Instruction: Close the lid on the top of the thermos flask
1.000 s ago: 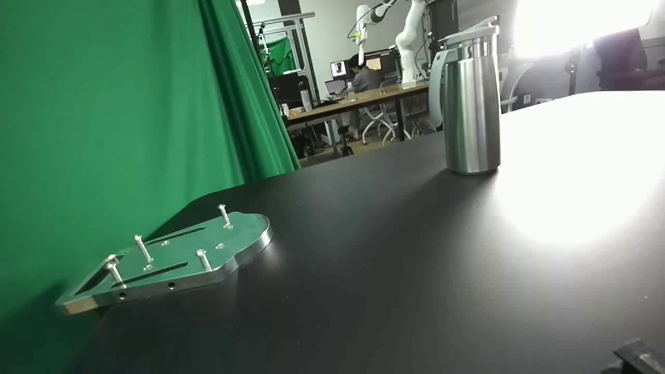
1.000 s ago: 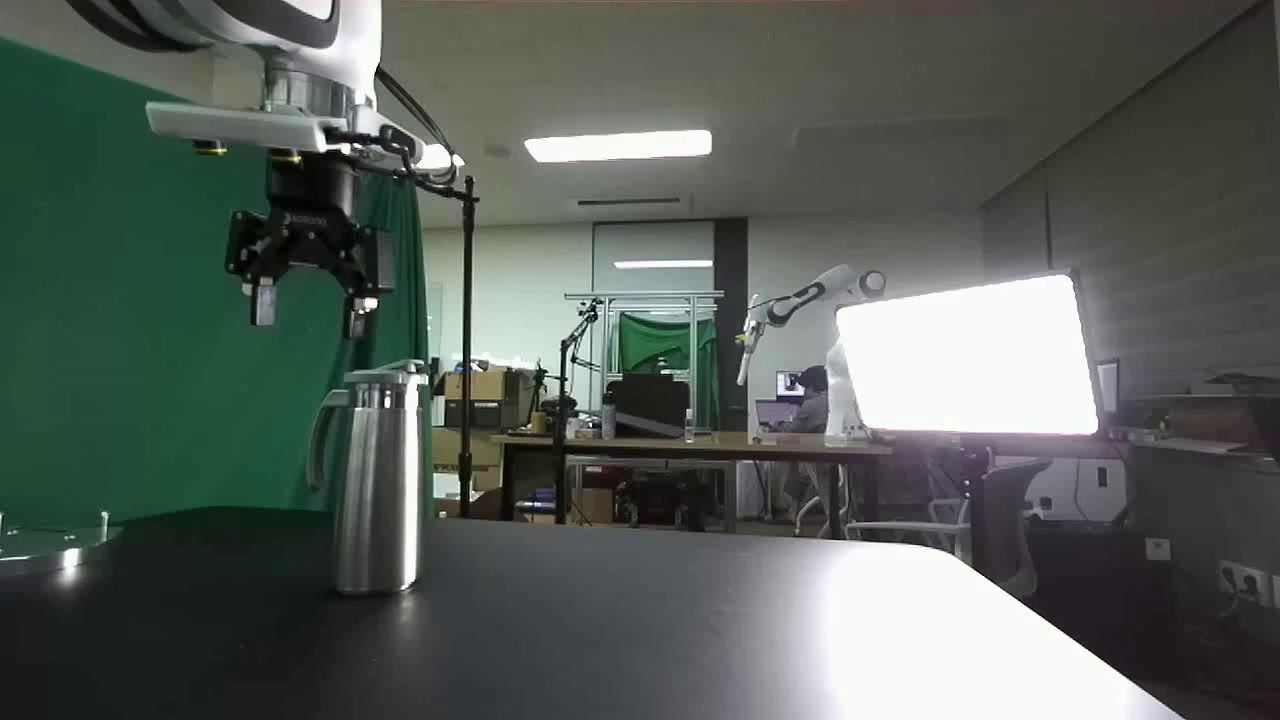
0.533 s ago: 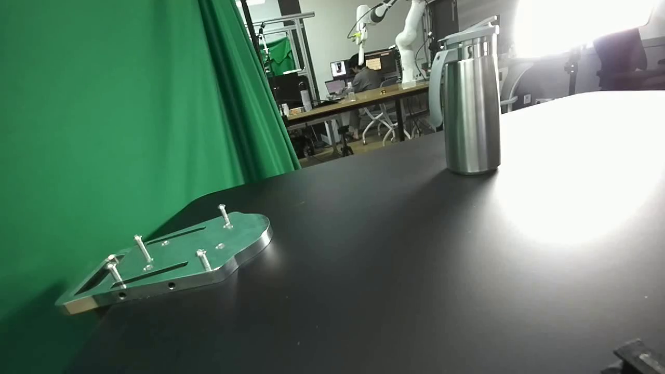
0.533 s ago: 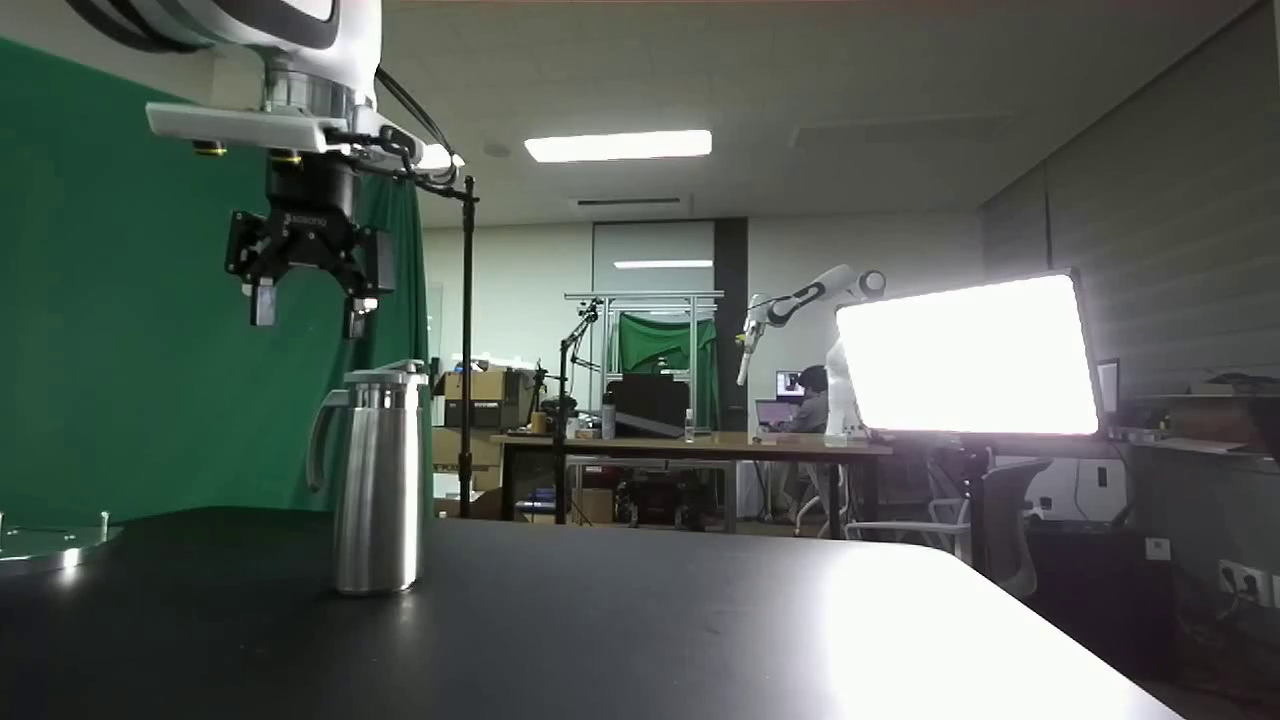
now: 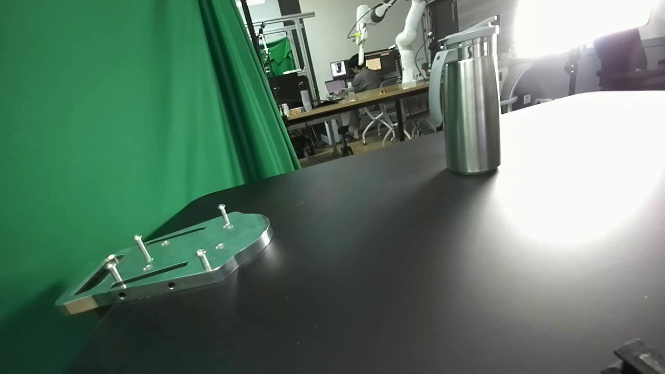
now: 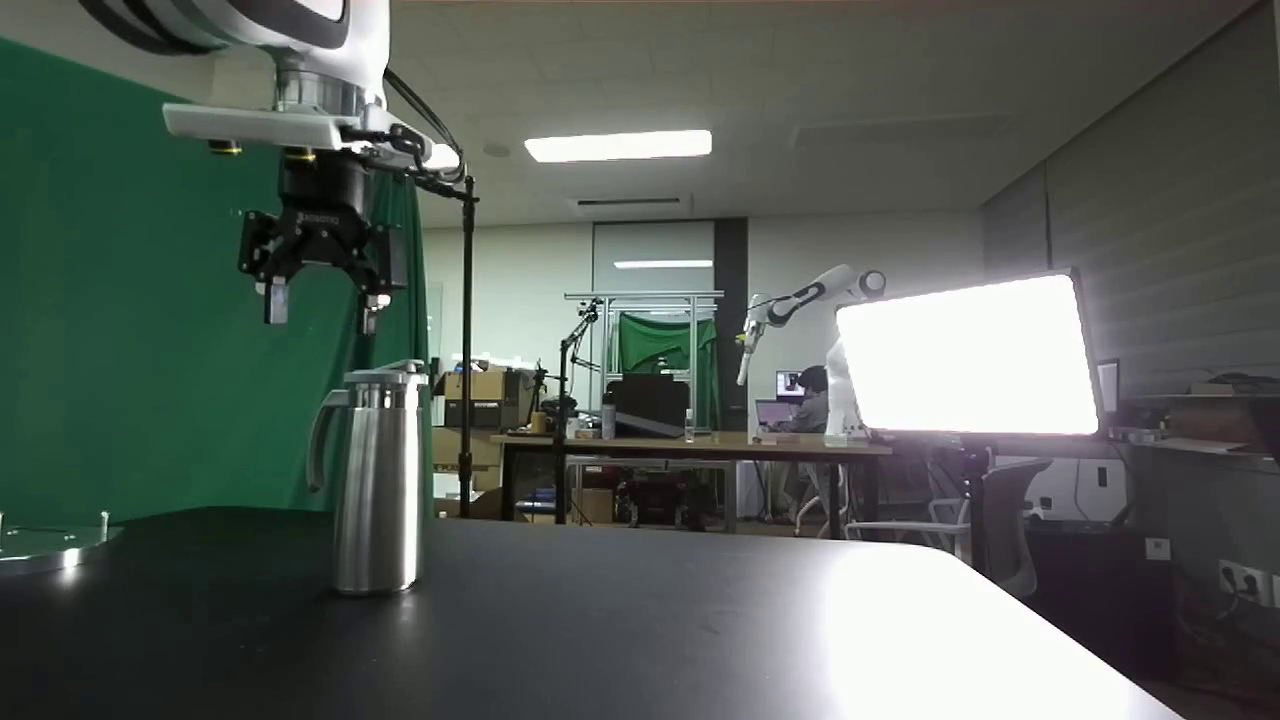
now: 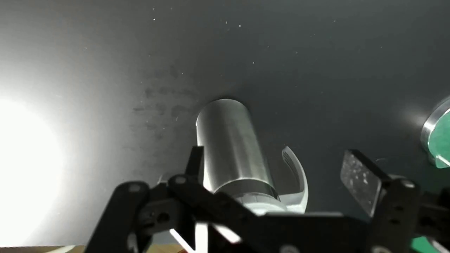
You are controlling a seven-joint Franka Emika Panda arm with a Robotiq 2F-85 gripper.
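The thermos flask, a tall brushed-steel cylinder with a grey side handle, stands upright on the dark table in both exterior views [image 5: 473,114] [image 6: 378,490]. The grey lid [image 5: 469,35] is on its mouth, with a thin flap angled up above it; the lid also shows in an exterior view [image 6: 384,377]. My gripper [image 6: 322,312] is open and empty, above and slightly left of the lid, not touching it. In the wrist view the flask [image 7: 230,140] lies between the open fingers [image 7: 278,171]; the lid [image 7: 262,203] is partly hidden behind the gripper body.
A flat plate with upright pegs [image 5: 187,244] lies at the table's edge by the green curtain [image 5: 130,104]. A bright light panel [image 6: 965,355] glares on the table [image 6: 620,620]. A dark part [image 5: 641,357] shows at a lower corner. A dark pole [image 6: 466,350] stands behind.
My gripper has shifted slightly to the right in an exterior view, closer to above the flask, and stays open. The flask and lid have not moved.
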